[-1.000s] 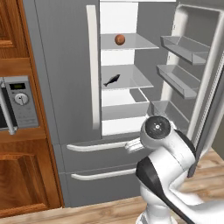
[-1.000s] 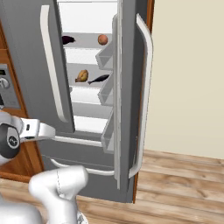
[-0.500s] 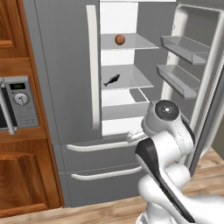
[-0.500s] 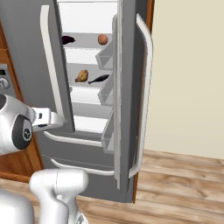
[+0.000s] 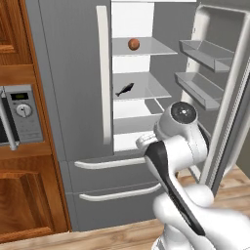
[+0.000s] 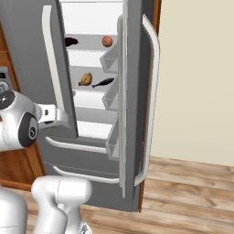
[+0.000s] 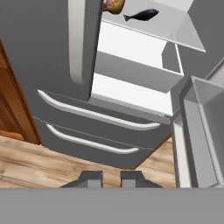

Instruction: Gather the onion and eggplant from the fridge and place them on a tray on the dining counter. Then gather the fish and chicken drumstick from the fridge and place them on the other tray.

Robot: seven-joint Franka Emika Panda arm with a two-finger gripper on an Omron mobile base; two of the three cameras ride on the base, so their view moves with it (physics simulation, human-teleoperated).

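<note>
The gripper [image 7: 111, 178] is hanging low before the open fridge [image 7: 52, 65], its fingertips standing slightly apart and holding nothing (facing the drawer handles). The fish [image 7: 141, 15] is lying on a shelf above, beside the chicken drumstick [image 7: 113, 5].

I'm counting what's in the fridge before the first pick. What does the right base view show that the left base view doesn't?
Right base view alone: the eggplant at the left of the top shelf, and the drumstick on the shelf below, both hidden behind the closed left door in the left base view. Both views: the microwave set in the wooden cabinets, only its edge showing in the right base view. Shared: the onion on the top shelf, the fish on the shelf under it, and the open right door with its bins.
</note>
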